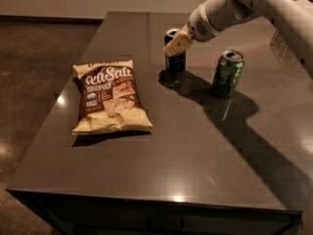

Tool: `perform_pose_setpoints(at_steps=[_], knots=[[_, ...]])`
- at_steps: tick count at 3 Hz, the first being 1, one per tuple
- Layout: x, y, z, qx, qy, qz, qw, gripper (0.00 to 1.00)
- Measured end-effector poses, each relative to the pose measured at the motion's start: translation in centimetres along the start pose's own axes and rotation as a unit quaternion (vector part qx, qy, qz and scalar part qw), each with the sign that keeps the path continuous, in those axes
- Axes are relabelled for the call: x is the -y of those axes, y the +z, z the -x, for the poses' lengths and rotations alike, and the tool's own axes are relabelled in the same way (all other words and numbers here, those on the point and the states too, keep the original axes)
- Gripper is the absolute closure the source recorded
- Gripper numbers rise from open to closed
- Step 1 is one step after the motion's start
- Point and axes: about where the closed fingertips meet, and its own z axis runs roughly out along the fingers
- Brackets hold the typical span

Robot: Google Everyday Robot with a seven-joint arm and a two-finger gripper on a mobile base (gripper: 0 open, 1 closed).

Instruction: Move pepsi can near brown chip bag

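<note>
The single camera view looks down at an angle on a dark, glossy table with a dim brown floor to its left; a brown chip bag lies flat on the left half of the table, pale yellow at its edges, with white script and a cracker picture on the front; toward the far middle is the pepsi can, small, dark blue and upright, behind and to the right of the bag's upper corner, with bare tabletop between the two; further right, apart from both, stands a green can, also upright; a white robot arm reaches in from the upper right, and its gripper, tan at the tip, sits right at the pepsi can, covering the can's upper front; the claw is closed on the can; the can appears to be held just above the table, its shadow set off from its base; as a judgement, the task is in its middle part: the claw is carrying the right can, but the can is not yet beside the bag; what is left is to keep carrying the can left and forward, and set it down upright close to the bag.
</note>
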Motion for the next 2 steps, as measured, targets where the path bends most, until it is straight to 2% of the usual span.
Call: perform_pose_setpoints(at_steps=[1,2], knots=[[-2.2,-0.7,-0.8,-0.004,-0.018,0.025,0.9995,1.00],[-4.2,-0.7,-1.5,-0.008,-0.028,0.047,0.9985,0.82]])
